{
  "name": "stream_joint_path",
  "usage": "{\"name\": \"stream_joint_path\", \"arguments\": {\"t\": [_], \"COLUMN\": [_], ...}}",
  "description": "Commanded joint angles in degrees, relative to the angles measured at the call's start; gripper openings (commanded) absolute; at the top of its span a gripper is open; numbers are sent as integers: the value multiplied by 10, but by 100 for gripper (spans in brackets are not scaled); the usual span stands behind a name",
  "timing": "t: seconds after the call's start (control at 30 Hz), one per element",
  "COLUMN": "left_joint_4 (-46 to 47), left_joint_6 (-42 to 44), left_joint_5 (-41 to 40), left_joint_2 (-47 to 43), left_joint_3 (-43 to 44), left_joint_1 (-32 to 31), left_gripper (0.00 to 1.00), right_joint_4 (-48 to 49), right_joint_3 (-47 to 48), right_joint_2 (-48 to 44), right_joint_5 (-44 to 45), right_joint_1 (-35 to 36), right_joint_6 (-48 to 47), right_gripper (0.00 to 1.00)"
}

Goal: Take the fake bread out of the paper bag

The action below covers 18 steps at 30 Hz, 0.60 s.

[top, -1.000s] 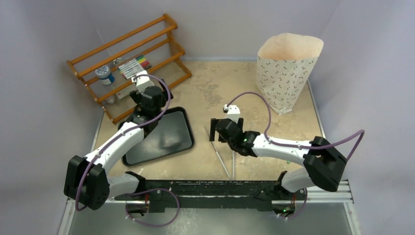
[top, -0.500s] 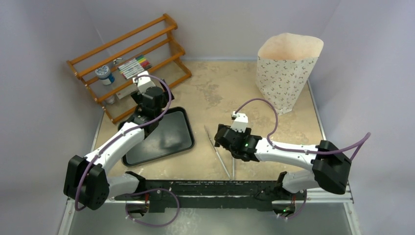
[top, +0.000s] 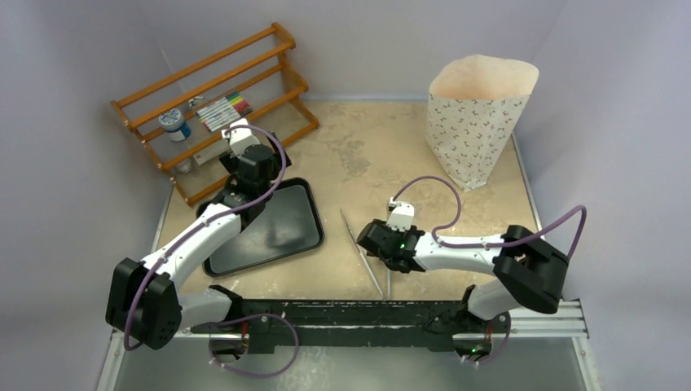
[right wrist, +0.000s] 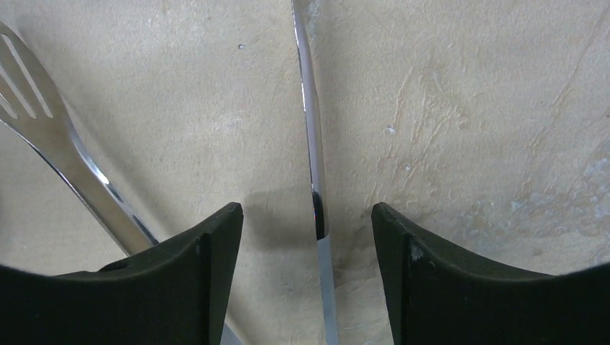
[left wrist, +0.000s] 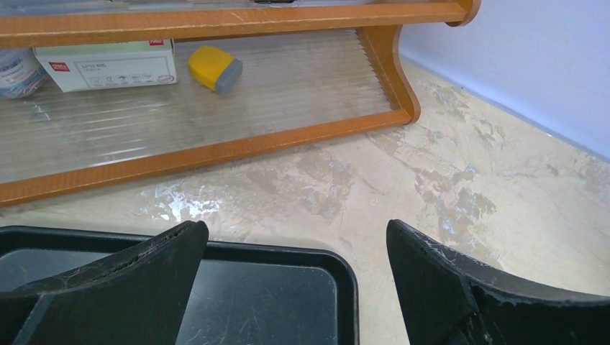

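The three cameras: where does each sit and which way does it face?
Top external: above and behind the robot, looking down on the table; left arm and right arm show.
Left wrist: on the left arm, facing forward over the black tray to the wooden rack; open left hand shows.
Right wrist: on the right arm, facing down at metal tongs; right hand straddles one tong arm.
Shared: top and left wrist show tray, rack.

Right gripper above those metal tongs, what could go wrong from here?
The right gripper straddles only one arm of the tongs; the slotted arm lies outside the fingers, so closing may catch half the tool. The thin shiny metal lies flat on the table and could slip. The paper bag stands upright, unbraced; poking might tip it.
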Motion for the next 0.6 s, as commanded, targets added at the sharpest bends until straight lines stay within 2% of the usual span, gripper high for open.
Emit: {"name": "stream_joint_path", "arguments": {"t": [0.0,0.03,0.1,0.2,0.4,0.57], "left_joint_4": [8,8,8,8,10,13], "left_joint_6": [-11,-11,-12,-13,-14,-18], "left_joint_5": [-8,-8,-8,-8,-9,-6], "left_joint_2": [-19,-19,-21,-22,-19,-11], "left_joint_3": [6,5,4,3,3,4], "left_joint_1": [-3,-3,-3,-4,-3,-3], "left_gripper": [97,97,97,97,97,97], "right_joint_4": [25,28,32,42,93,158], "right_joint_3": [-1,-1,1,3,25,81], "right_joint_2": [14,16,22,26,21,58], "right_joint_5": [11,11,11,9,8,-8], "right_joint_1": [-5,-9,-19,-45,-115,-178], "right_joint_6": [12,8,-3,-30,-154,-322], "right_gripper": [62,54,30,0,0,0]}}
